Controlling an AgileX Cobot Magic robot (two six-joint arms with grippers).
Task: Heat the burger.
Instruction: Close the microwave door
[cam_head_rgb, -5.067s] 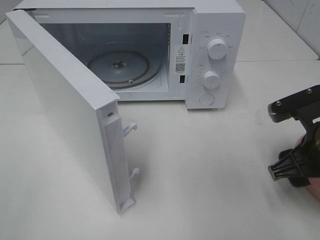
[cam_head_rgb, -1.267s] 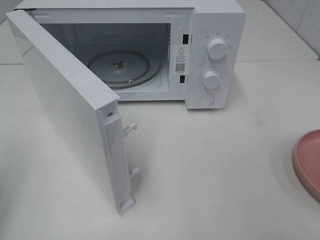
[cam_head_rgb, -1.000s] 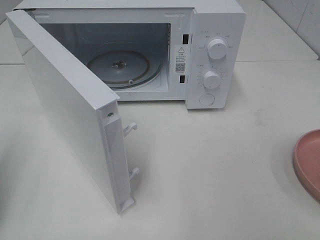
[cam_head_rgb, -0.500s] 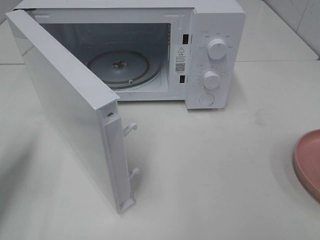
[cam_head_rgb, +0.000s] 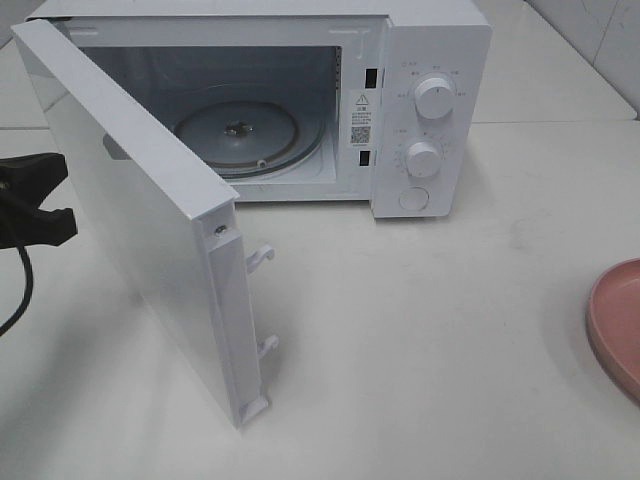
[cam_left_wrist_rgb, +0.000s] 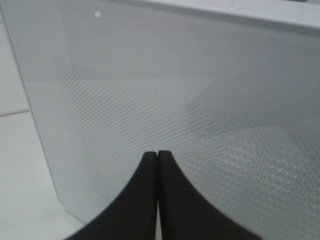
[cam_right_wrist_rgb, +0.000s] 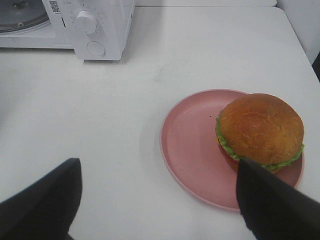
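Observation:
The burger (cam_right_wrist_rgb: 260, 130), with a golden-brown bun and green lettuce, shows only in the right wrist view, sitting on the far side of the pink plate (cam_right_wrist_rgb: 192, 150). My right gripper (cam_right_wrist_rgb: 157, 167) hangs open above the table, just short of the plate, with nothing between its fingers (cam_right_wrist_rgb: 272, 200). In the exterior high view only the plate's rim (cam_head_rgb: 615, 325) shows at the right edge. My left gripper (cam_head_rgb: 45, 195) is at the far left, behind the open microwave door (cam_head_rgb: 140, 215). In the left wrist view it (cam_left_wrist_rgb: 158, 153) is shut and empty, close to the door's dotted outer face (cam_left_wrist_rgb: 190, 100).
The white microwave (cam_head_rgb: 430, 110) stands at the back with its door swung wide to the left. Its glass turntable (cam_head_rgb: 238, 135) is bare. Two knobs (cam_head_rgb: 434, 98) and a button sit on its right panel. A black cable trails below the left gripper.
My left gripper has come into the exterior high view from the left edge, behind the door. The right gripper, over the plate five seconds ago, no longer shows there.

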